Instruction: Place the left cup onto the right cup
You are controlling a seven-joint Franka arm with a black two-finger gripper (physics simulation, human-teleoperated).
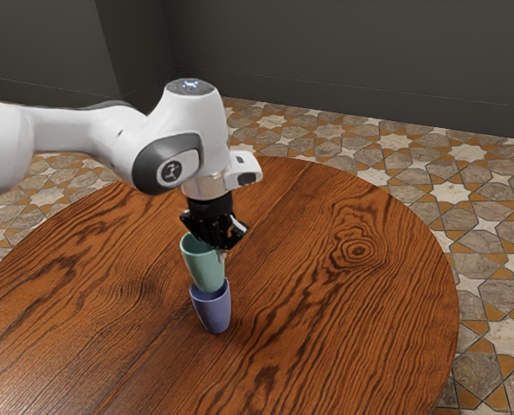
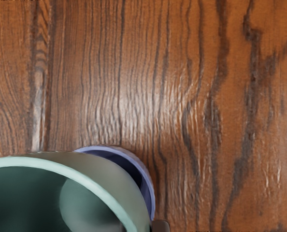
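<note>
Pincer [image 1: 212, 232]: at the green cup's [image 1: 202, 264] rim; clenched or released, cannot tell.
Green cup: just under the pincer, tilted, its base just above the purple cup [image 1: 212, 309].
Wrist view: green cup's hollow inside.
Exterior view: both cups' outer walls.

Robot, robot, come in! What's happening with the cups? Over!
My hand shut on green cup. Its bottom is just above blue cup. Nothing blocking. Over.
</note>
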